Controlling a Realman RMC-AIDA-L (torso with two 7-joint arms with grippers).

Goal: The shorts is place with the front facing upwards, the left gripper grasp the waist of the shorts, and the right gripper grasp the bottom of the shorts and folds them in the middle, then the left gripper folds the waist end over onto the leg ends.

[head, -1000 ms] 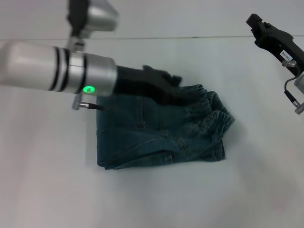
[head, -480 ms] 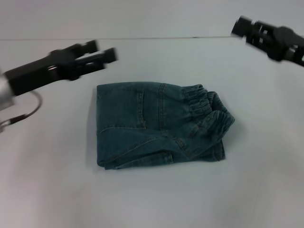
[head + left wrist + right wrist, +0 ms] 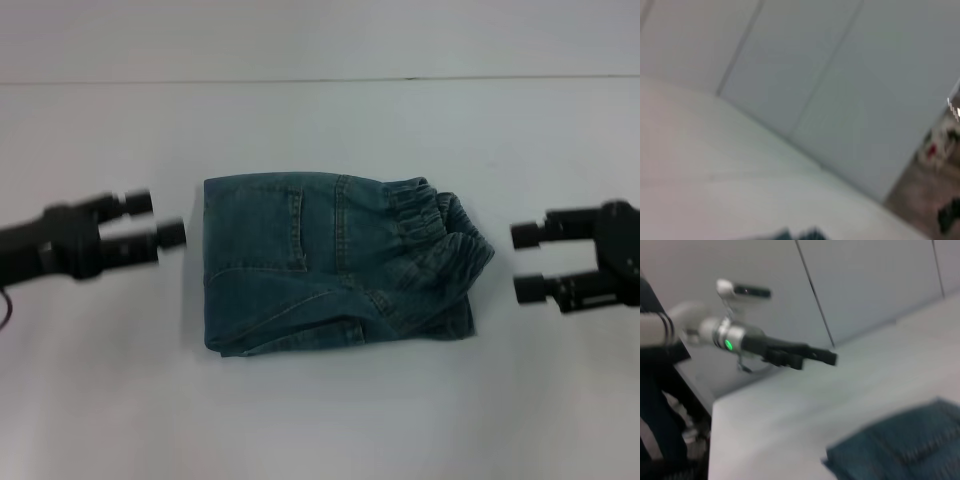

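The blue denim shorts (image 3: pixel 330 265) lie folded into a compact rectangle in the middle of the white table. Their gathered elastic waist (image 3: pixel 432 215) lies on top at the right end; the leg ends are not clearly visible. My left gripper (image 3: pixel 158 218) hovers just left of the shorts, open and empty, clear of the cloth. To the right of the shorts is my right gripper (image 3: pixel 523 262), also open and holding nothing. The right wrist view shows the shorts (image 3: pixel 900 450) low in the picture and the left gripper (image 3: pixel 815 356) beyond them.
The white table (image 3: pixel 330 420) runs to a back edge (image 3: pixel 320 80) against a pale wall. The left wrist view shows mostly wall panels (image 3: pixel 840 100) and the tabletop.
The left arm has pulled back off the shorts and swung out to their left. The right gripper has come down from the upper right to beside the waist end. The shorts stayed still.
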